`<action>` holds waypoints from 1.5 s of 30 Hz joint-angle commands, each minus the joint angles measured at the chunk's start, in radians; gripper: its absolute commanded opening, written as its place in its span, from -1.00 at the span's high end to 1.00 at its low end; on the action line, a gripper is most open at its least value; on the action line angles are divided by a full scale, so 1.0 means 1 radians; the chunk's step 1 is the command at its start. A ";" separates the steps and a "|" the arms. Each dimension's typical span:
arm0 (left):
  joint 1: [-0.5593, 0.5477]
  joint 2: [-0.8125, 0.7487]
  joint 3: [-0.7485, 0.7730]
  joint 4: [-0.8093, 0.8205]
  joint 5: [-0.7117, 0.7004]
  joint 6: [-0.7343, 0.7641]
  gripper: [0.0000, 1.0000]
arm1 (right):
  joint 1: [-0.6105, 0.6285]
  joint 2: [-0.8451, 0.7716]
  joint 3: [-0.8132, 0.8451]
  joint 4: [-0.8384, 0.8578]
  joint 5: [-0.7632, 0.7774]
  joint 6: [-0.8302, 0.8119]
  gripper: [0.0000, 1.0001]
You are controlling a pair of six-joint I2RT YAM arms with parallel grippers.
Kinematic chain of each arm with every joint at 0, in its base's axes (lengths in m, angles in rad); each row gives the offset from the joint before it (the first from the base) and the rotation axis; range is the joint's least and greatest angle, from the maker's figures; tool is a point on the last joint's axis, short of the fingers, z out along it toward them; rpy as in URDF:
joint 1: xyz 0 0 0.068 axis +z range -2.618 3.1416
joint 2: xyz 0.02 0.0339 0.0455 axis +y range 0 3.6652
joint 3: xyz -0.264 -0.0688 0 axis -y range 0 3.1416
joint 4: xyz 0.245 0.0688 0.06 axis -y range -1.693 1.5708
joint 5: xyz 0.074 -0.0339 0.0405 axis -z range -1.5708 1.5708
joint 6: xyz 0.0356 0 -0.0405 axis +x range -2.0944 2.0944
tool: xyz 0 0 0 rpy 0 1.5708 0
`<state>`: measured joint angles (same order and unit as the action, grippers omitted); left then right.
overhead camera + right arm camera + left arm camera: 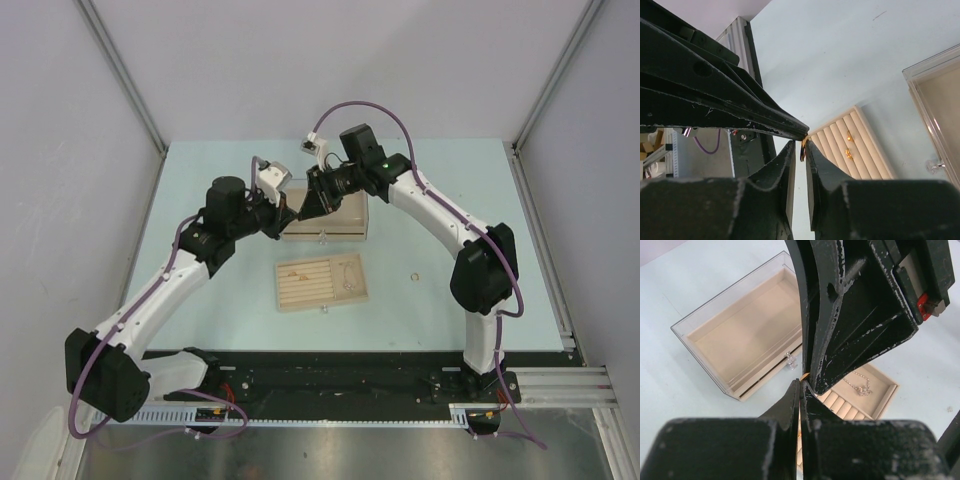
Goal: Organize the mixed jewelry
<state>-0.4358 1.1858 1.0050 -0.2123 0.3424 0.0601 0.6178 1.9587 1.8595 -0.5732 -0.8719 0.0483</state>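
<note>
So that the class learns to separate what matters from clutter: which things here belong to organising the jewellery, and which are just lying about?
Belongs to the job:
- held ring
- tray rings
- chain
- loose ring
- tray, where the pieces go
- box

Probably just lying about:
- rail

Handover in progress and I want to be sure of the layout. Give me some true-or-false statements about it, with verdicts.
1. The left gripper and right gripper meet tip to tip. True.
2. A loose gold ring lies on the table right of the slotted tray. True.
3. The silvery chain lies on the bare table. False: it lies in the tray's open compartment.
4. The left gripper is wide open. False: it is shut, with a small gold piece at its tips.
</note>
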 commanded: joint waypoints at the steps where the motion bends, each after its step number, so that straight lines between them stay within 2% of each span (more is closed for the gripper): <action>1: -0.011 -0.040 -0.019 0.033 -0.002 -0.003 0.99 | -0.001 0.002 0.046 -0.008 0.007 -0.016 0.60; 4: -0.011 -0.045 -0.023 0.033 -0.003 -0.003 1.00 | -0.003 -0.001 0.046 -0.008 0.010 -0.018 0.60; 16: -0.011 -0.045 -0.020 0.027 0.001 0.000 0.99 | -0.001 -0.009 0.044 -0.024 0.028 -0.036 0.97; 23: -0.012 -0.057 -0.028 0.027 -0.002 0.004 0.99 | 0.000 -0.018 0.038 -0.039 0.053 -0.045 1.00; 24: -0.011 -0.066 -0.029 0.025 -0.003 0.009 0.97 | 0.002 -0.021 0.033 -0.040 0.059 -0.047 1.00; 25: -0.011 -0.074 -0.029 0.025 0.000 0.010 0.74 | -0.003 -0.027 0.032 -0.048 0.060 -0.068 1.00; 27: -0.009 -0.097 -0.031 0.025 0.004 0.017 0.53 | -0.004 -0.034 0.020 -0.056 0.068 -0.083 1.00; 28: -0.009 -0.106 -0.032 0.025 0.007 0.018 0.32 | -0.007 -0.046 0.014 -0.057 0.068 -0.087 1.00; 31: -0.006 -0.127 -0.031 0.025 0.050 0.029 0.11 | -0.016 -0.067 -0.002 -0.066 0.060 -0.103 1.00; 36: 0.051 -0.117 -0.031 0.034 0.182 0.009 0.04 | -0.055 -0.124 -0.029 -0.073 -0.019 -0.128 1.00; 37: 0.063 -0.114 -0.029 0.039 0.267 0.003 0.03 | -0.062 -0.135 -0.045 -0.067 -0.038 -0.128 1.00; 39: 0.083 -0.100 -0.025 0.053 0.340 -0.012 0.03 | -0.082 -0.173 -0.062 -0.047 -0.083 -0.117 1.00; 45: 0.091 -0.063 -0.022 0.148 0.523 -0.054 0.00 | -0.098 -0.237 -0.111 0.002 -0.180 -0.081 1.00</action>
<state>-0.3515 1.1049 0.9760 -0.1631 0.6746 0.0452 0.5186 1.7977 1.7668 -0.6212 -0.9463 -0.0525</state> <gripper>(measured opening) 0.499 0.031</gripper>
